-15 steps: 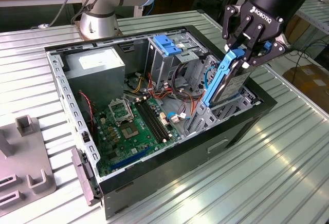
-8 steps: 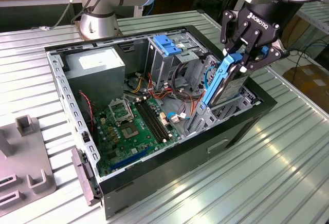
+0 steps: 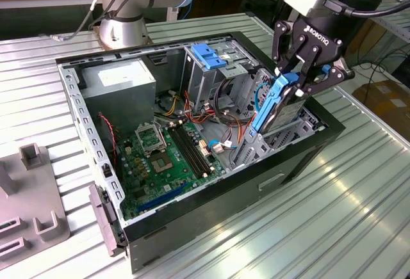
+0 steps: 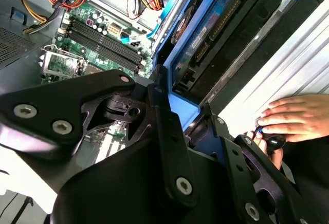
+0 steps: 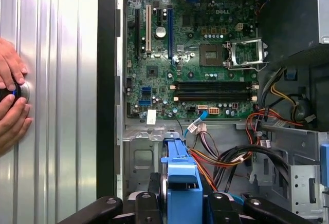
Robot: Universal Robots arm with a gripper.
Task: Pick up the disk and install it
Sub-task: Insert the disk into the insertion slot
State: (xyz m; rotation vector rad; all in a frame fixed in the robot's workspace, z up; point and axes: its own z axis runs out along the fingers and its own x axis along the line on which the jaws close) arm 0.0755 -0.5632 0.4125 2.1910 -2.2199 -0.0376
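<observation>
Blue-framed, the disk (image 3: 275, 107) hangs tilted right of centre in the exterior view, its lower end at the drive bay (image 3: 248, 151) inside the case (image 3: 211, 208). My gripper (image 3: 298, 79) pinches its upper end. I judge it best to keep the frame square to the bay's rails and clear of the cables (image 3: 225, 114).

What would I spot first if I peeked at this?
First you'd see the robot's black hand pinching the blue-edged disk, which is tilted at the end of the open computer case on the exterior view's right. Inside the case lies a green circuit board.
</observation>
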